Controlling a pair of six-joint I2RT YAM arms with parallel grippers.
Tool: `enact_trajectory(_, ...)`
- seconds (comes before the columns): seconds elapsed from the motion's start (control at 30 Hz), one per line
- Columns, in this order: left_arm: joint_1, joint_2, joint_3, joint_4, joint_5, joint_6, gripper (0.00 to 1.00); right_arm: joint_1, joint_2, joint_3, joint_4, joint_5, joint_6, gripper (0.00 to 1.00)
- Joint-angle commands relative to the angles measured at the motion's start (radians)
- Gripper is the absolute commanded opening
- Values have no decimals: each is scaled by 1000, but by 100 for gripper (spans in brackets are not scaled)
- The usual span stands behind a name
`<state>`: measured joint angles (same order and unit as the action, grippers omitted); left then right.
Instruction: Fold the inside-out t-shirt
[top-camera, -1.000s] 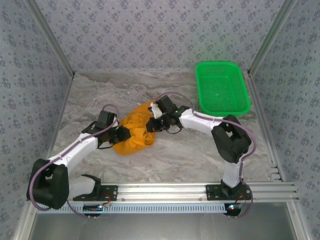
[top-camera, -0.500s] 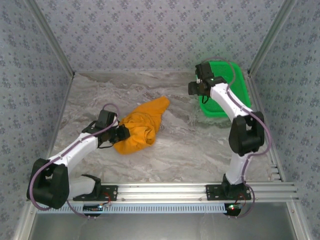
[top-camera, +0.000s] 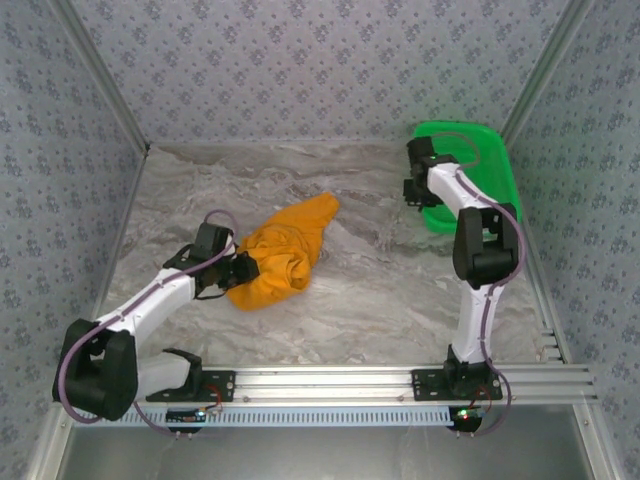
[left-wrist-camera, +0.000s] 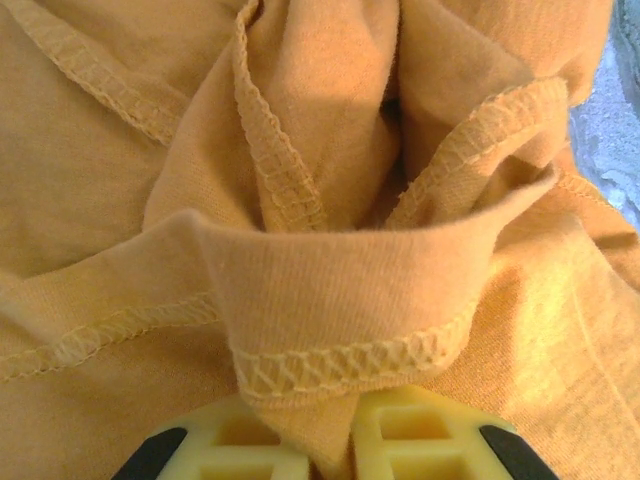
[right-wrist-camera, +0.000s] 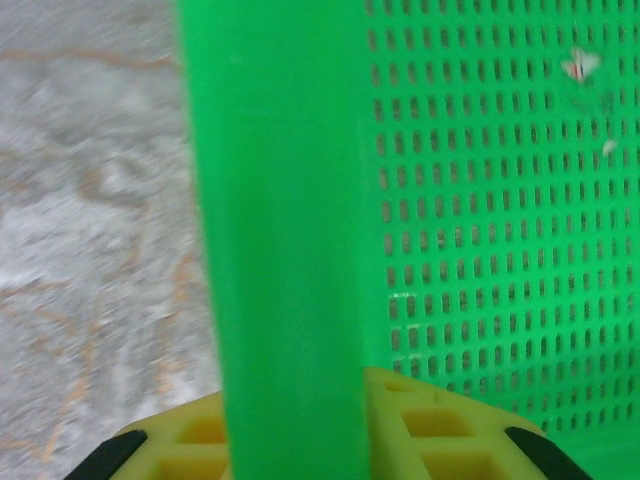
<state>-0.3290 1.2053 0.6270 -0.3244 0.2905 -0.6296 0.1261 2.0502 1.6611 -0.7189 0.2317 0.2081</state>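
The inside-out t-shirt (top-camera: 283, 250) is lying bunched toward nine o'clock of centre, and we are pinching its hem tight in the left gripper (left-wrist-camera: 335, 450) while the right gripper (right-wrist-camera: 295, 440) is clamping the rim of the green basket (right-wrist-camera: 290, 200) at two o'clock, so we are aiming to get both onto cloth and spread it flat first.

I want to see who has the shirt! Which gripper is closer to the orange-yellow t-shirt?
Left. The left gripper is pinching a fold of the t-shirt at its left edge. The right gripper is far off to the right, closed on the rim of the green basket.
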Motion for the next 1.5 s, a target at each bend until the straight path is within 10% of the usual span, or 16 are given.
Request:
enact_trajectory(0.0,4,29,21,12,18,16,14,-42,-39,4,4,-15,-50,26)
enact_trajectory(0.3,4,35,59,-27,31,25,33,-26,-92,41,-72,-27,-27,55)
enact_trajectory(0.5,31,-105,108,-218,-79,41,43,191,-288,-8,-113,-125,-75,62)
enact_trajectory(0.8,71,-236,41,-299,-54,15,25,541,-246,-144,56,-403,11,65)
enact_trajectory(0.93,71,-227,15,-187,44,-40,42,588,-143,-177,143,-609,73,66)
enact_trajectory(1.07,67,-161,10,-93,91,-63,57,605,-90,-194,204,-811,101,55)
enact_trajectory(1.17,66,-82,18,-34,87,-62,55,600,-77,-172,221,-874,141,25)
enact_trajectory(1.23,65,-27,27,14,94,-74,40,582,-95,-157,234,-879,161,3)
enact_trajectory(1.37,65,69,151,59,173,-46,0,512,-211,-83,232,-770,168,0)
enact_trajectory(1.47,61,113,359,-22,208,43,0,465,-293,45,190,-619,133,0)
